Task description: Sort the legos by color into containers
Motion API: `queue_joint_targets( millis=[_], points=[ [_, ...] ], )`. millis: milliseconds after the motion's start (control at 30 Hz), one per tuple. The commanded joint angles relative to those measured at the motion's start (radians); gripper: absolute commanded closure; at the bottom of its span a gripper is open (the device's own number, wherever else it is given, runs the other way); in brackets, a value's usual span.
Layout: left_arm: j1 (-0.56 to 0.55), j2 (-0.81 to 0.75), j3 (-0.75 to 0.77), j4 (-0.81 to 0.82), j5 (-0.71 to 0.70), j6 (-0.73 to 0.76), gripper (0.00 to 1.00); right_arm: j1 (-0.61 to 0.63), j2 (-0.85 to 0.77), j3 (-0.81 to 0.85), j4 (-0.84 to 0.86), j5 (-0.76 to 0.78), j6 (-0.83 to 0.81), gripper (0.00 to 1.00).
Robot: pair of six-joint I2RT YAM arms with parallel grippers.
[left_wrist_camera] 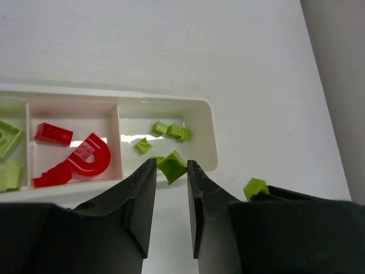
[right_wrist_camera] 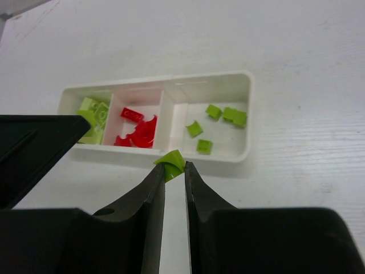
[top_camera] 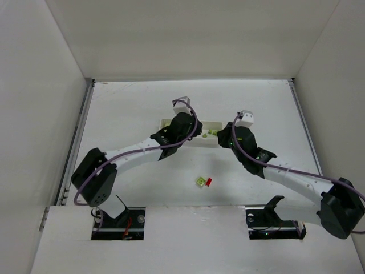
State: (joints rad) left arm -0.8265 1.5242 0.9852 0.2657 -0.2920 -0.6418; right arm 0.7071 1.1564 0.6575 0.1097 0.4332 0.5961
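Note:
The white tray has three compartments: green legos on the left, red legos in the middle, and green legos on the right. My left gripper is letting go of a lime green lego, just over the near rim of the right compartment. My right gripper is shut on another green lego, just short of the tray's near wall. In the top view both grippers, left and right, hover at the tray and hide most of it.
One green lego and one red lego lie loose on the table in front of the tray, between the two arms. White walls enclose the table on three sides. The right gripper and its green lego show at the right of the left wrist view.

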Motion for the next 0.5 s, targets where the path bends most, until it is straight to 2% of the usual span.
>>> queue_joint_targets(
  millis=[0, 167, 367, 467],
  points=[
    [-0.003, 0.097, 0.107, 0.072, 0.046, 0.028, 0.77, -0.040, -0.029, -0.016, -0.018, 0.024, -0.001, 0.78],
    [-0.006, 0.235, 0.208, 0.034, 0.051, 0.037, 0.70, -0.048, -0.029, -0.013, -0.013, 0.024, -0.004, 0.78],
    [-0.007, 0.272, 0.236, -0.009, 0.056, 0.037, 0.54, -0.051, 0.003, 0.016, -0.005, 0.019, -0.002, 0.77],
    [0.000, 0.234, 0.210, -0.016, 0.039, 0.034, 0.53, -0.054, 0.064, 0.042, 0.018, 0.016, 0.001, 0.77]
  ],
)
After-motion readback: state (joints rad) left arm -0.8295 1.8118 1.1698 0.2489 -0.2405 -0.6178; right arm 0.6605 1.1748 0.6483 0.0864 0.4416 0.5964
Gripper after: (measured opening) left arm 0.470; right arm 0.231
